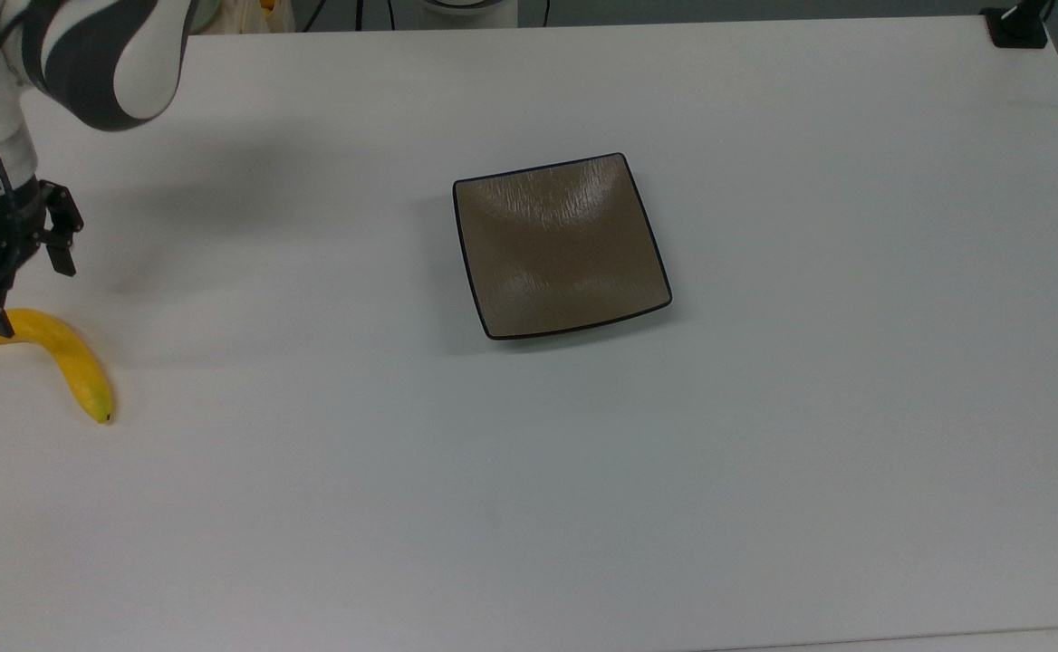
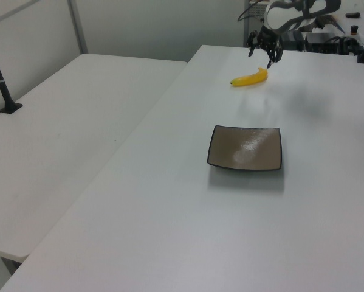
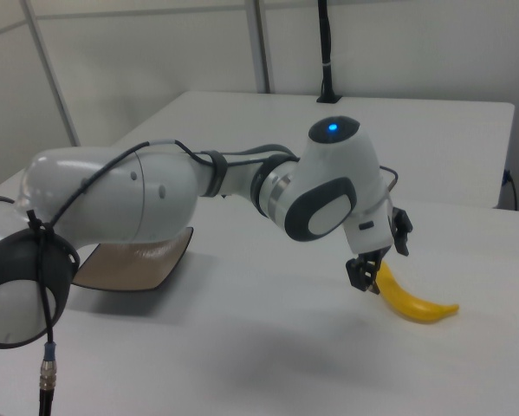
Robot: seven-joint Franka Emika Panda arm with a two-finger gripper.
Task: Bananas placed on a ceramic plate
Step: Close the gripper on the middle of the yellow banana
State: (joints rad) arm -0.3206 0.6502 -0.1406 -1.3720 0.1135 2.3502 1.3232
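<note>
A big white table (image 1: 583, 498) is filling the top view, smooth and flat. A second white table (image 2: 66, 134) is sitting beside it at the left view's left, with a thin black pole (image 2: 0, 79) standing on it. A black clamp (image 1: 1018, 25) is sitting at the upper right corner of the top view. Nothing is lying between the banana and the plate.

The banana (image 1: 62, 358) is lying on the table at the far left of the top view, a bit below the middle. It is curved, smooth and bright yellow, with a small dark tip at its lower end. In the right view the banana (image 3: 411, 299) is lying at the lower right.

The plate (image 1: 561, 246) is sitting near the middle of the top view, well apart from the banana. It is square, shiny and brown, with a thin dark rim and rounded corners. It is holding nothing.

The claw (image 1: 26, 294) is hanging at the left edge of the top view, right over the thin end of the banana. Its two black fingers (image 3: 360, 276) are spread open and gripping nothing; one fingertip is looking very close to the banana. The arm (image 3: 155, 199) behind it is round, thick and white with grey joints.
</note>
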